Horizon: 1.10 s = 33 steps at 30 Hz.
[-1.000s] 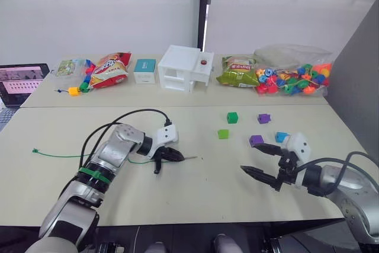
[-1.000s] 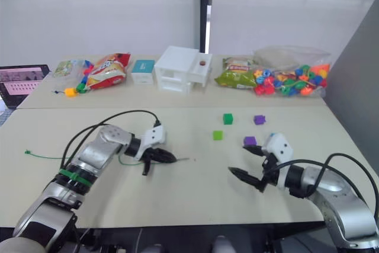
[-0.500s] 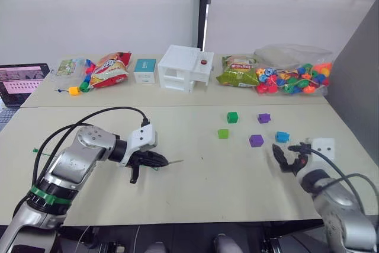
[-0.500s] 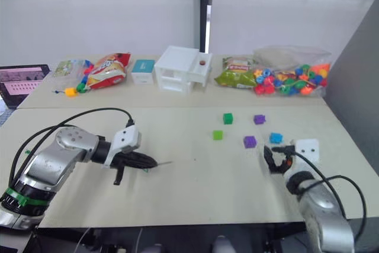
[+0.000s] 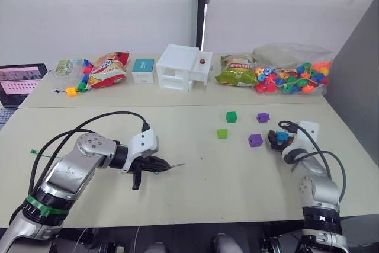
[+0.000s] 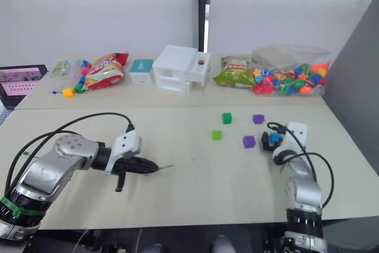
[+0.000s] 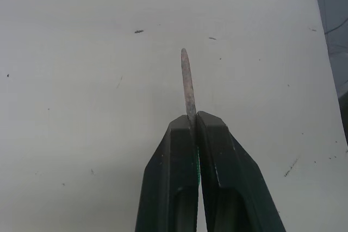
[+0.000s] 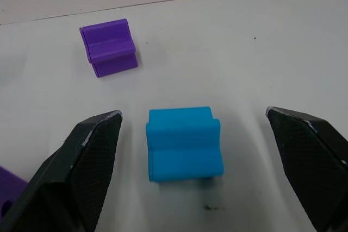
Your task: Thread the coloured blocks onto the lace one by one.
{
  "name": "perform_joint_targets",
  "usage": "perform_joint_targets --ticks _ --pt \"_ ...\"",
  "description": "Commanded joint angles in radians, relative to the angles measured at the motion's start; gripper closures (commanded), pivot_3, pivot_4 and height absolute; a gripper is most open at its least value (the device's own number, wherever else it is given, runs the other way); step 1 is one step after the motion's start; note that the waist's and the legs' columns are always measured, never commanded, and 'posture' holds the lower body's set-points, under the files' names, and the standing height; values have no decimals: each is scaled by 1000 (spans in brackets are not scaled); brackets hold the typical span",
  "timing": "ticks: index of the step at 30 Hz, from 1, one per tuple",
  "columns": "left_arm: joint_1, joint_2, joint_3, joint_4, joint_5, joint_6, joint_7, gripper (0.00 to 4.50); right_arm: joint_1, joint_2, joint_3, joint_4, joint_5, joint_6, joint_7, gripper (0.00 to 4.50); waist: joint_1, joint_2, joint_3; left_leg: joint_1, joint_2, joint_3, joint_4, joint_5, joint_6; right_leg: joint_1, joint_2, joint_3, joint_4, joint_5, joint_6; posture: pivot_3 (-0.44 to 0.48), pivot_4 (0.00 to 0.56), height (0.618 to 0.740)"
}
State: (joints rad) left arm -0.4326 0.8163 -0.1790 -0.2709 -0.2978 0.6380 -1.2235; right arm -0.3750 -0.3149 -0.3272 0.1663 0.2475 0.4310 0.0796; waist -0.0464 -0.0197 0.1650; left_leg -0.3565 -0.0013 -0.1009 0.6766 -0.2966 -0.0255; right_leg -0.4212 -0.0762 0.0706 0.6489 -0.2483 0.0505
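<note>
Beige table | left gripper clamped on lace tip | right gripper spread wide, straddling light blue block | step: first pickup | next: pinch block squarely.

The right claw is spread wide, its fingers either side of a light blue block on the counter. A purple block sits beyond.

On the pale counter are laid green, purple and blue blocks, snack bags and a white box.
</note>
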Motion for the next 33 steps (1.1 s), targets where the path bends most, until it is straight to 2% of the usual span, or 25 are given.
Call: perform_joint_targets --ticks 1,5,6,7,8,13,16,17,20,24,27,29,33 --pt "-2 15 20 -26 -13 -11 10 4500 -10 -1 -11 5 0 -35 -2 831 1 0 0 0 0 0 0 0 0 0 0 0 0 0 0 0 150 740" --pt "-1 22 20 -20 -12 -21 12 4500 8 11 -9 -17 7 -30 -7 2307 0 0 0 0 0 0 0 0 0 0 0 0 0 0 0 0 150 740" --pt "-1 23 20 -19 -13 -23 12 4500 9 14 -11 -22 11 -33 -6 2307 -1 0 0 0 0 0 0 0 0 0 0 0 0 0 0 0 150 740" --pt "-1 23 18 -19 -14 -24 12 4500 12 16 -15 -36 17 -31 -7 2930 -1 0 0 0 0 0 0 0 0 0 0 0 0 0 0 0 150 740" --pt "-2 23 17 -19 -15 -25 13 4500 14 16 -19 -50 20 -31 -8 3251 -2 0 0 0 0 0 0 0 0 0 0 0 0 0 0 0 150 740" --pt "-1 25 15 -13 -16 -32 12 4500 43 14 -39 -208 68 17 -1 3292 -1 1 0 0 0 0 0 0 0 0 0 0 0 0 0 0 150 740" --pt "1 28 16 -2 -14 -40 11 4500 82 10 -26 -419 126 111 7 3292 0 1 0 0 0 0 0 0 0 -1 0 0 0 0 0 0 150 740" --pt "2 29 17 1 -15 -40 10 4500 103 14 -12 -539 171 177 1 3292 0 1 1 0 0 -1 0 0 0 -1 0 0 0 0 0 0 150 740" --pt "1 30 16 13 -17 -43 5 4500 160 28 59 -815 284 369 -30 3292 -2 2 1 -1 0 -1 0 0 0 -1 1 0 1 0 0 0 150 740" --pt "-4 28 4 33 -12 -55 -3 4500 206 81 221 -1019 396 567 -86 3292 0 2 1 -1 1 -2 0 0 0 -1 1 -1 0 0 0 0 150 740" --pt "-13 22 -6 38 -13 -57 -11 4500 227 132 372 -1033 428 621 -79 3292 0 2 1 -1 0 -2 0 0 0 -1 1 -1 0 0 0 0 150 740" --pt "-18 18 -17 36 -13 -60 -16 4500 233 134 473 -960 352 609 -93 3292 1 2 1 -1 0 -2 0 0 0 -1 1 -1 0 0 0 0 150 740" --pt "-27 17 -22 30 -17 -53 -17 4500 236 127 587 -807 218 530 -100 3292 3 1 1 -1 0 -2 1 0 0 0 0 -1 -1 0 0 0 150 740"
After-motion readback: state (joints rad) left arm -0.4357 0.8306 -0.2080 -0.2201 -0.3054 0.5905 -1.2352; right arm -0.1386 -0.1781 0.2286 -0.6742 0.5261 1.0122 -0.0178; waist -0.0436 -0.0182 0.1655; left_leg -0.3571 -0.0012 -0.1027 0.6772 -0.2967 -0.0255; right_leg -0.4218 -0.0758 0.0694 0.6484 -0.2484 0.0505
